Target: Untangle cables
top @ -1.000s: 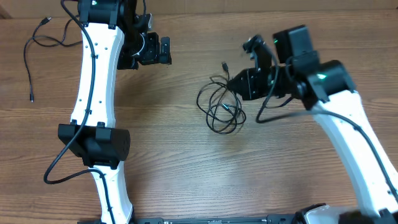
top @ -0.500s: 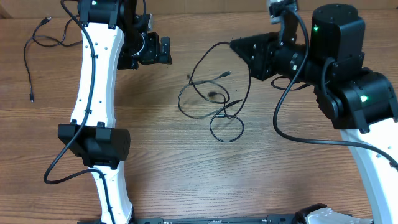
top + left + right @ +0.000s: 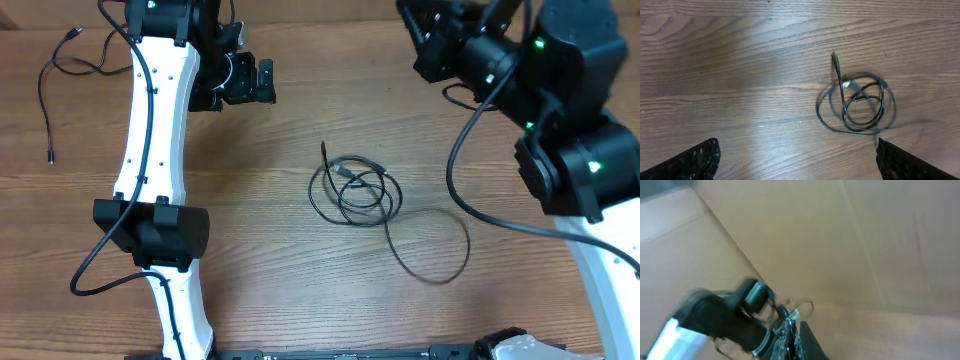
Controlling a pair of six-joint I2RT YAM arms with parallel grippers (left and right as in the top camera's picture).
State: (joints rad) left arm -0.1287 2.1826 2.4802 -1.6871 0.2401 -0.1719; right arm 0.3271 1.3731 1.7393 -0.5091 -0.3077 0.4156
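Left fingers (image 3: 695, 160) spread wide; right fingers (image 3: 809, 345) shut, up high.

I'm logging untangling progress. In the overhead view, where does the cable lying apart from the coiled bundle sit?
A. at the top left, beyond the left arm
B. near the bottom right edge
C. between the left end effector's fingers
A: the lone cable lies at the top left of the view, well away from the bundle in the middle.

Cables (image 3: 860, 107) coiled on table (image 3: 740, 75) — left gripper (image 3: 797, 160) spread wide.
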